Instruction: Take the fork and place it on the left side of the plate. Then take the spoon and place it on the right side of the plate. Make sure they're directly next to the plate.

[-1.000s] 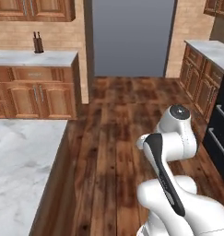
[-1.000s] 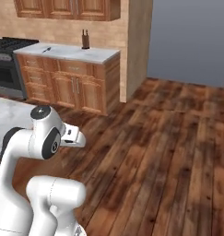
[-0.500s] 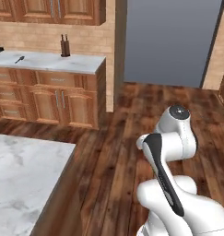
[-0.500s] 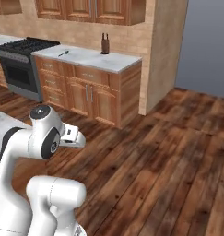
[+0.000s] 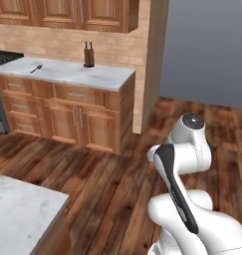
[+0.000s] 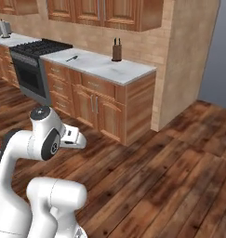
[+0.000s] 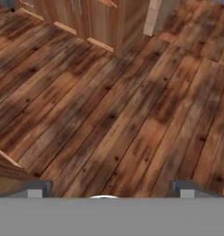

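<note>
Over bare wooden floor, hand view: the tool hangs with jaws spread wide, nothing between them, tips far apart at the bottom edge. Arm folded compact above the base, likely tucked for travel rather than reach. Far tabletop along the brick wall carries a knife block and a small dark utensil near the stove; too small to tell whether it is the spoon. Fork and plate cannot be placed from these views. Corner of a marble tabletop shows close at lower left. Judgement: no pickup begun; the base must first bring the place setting within reach.
</note>
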Controlling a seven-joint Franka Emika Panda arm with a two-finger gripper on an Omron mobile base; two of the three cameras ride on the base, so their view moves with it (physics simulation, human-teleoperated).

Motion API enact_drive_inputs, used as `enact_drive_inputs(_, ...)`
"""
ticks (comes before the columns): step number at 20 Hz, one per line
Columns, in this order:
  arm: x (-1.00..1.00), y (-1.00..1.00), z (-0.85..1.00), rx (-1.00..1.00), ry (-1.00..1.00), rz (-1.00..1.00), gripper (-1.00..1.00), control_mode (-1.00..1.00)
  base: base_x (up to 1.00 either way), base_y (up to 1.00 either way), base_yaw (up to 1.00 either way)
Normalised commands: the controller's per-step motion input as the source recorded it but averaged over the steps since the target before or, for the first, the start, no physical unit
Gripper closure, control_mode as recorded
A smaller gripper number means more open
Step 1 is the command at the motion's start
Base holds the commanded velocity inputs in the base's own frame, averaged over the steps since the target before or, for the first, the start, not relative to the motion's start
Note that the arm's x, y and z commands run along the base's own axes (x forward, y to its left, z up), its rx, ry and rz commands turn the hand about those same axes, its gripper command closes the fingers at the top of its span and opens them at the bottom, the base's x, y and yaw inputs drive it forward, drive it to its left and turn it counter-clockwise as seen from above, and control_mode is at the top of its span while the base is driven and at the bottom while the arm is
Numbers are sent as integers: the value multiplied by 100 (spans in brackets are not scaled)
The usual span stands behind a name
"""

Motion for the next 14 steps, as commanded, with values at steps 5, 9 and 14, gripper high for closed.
enact_drive_inputs(5, 0, 0, 0, 0, 0, 0, -100, 100, 100, -10, 37)
enact_drive_inputs(9, 0, 0, 0, 0, 0, 0, -100, 100, 100, -21, 28)
enact_drive_inputs(14, 0, 0, 0, 0, 0, 0, -100, 100, 100, -29, 15)
